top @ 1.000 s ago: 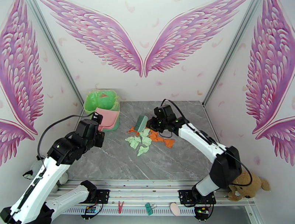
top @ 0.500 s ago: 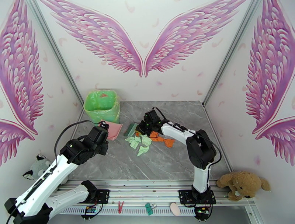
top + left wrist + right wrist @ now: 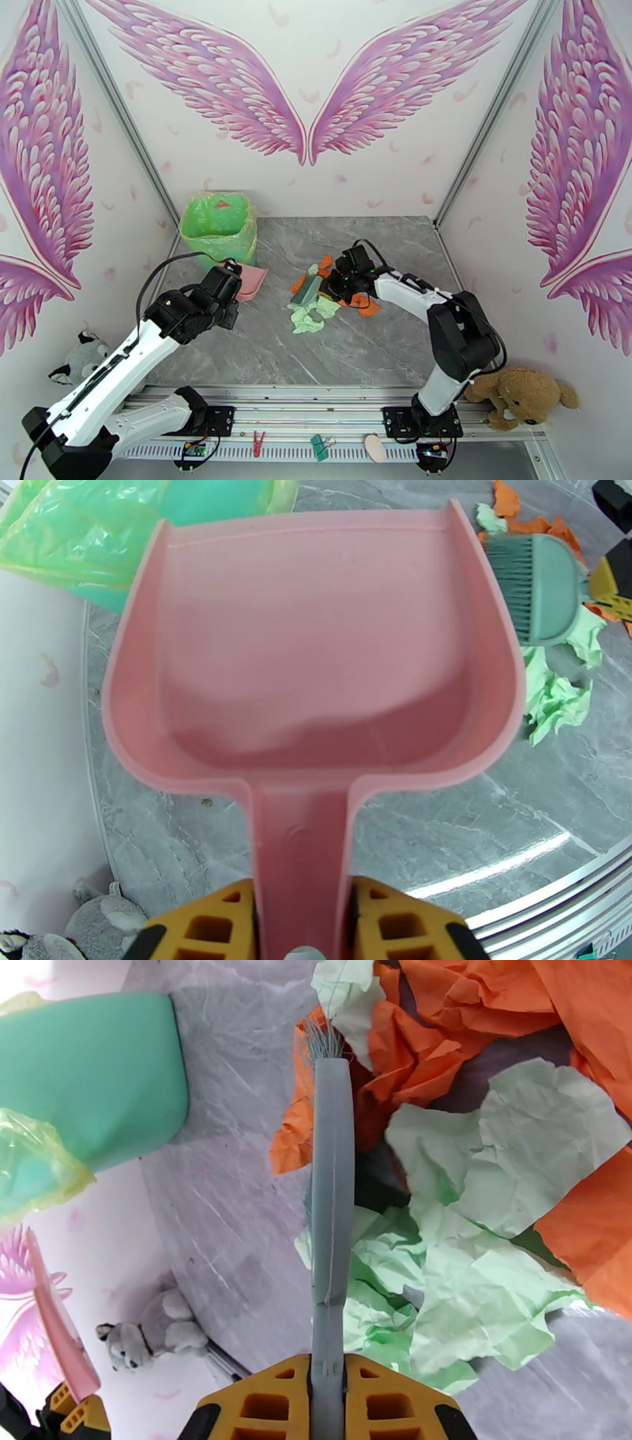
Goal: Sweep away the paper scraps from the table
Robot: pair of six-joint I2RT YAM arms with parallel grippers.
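1. Your right end effector (image 3: 328, 1398) is clamped on the green brush (image 3: 330, 1181), whose bristles sit among the paper scraps (image 3: 482, 1276).
2. Your left end effector (image 3: 302, 926) grips the pink dustpan (image 3: 316, 638) by its handle, left of the scraps.
3. The scraps lie heaped at the middle of the desk (image 3: 355, 355).

Bright even light, soft shadows, sharp.

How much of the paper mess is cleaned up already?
Only the start. Done: the left gripper grips the pink dustpan, the right gripper the green brush. In hand: the brush is against the paper scraps, piled together on the table. Left: the dustpan is empty and apart from the pile, so every scrap needs sweeping in, then probably tipping into the green bin.
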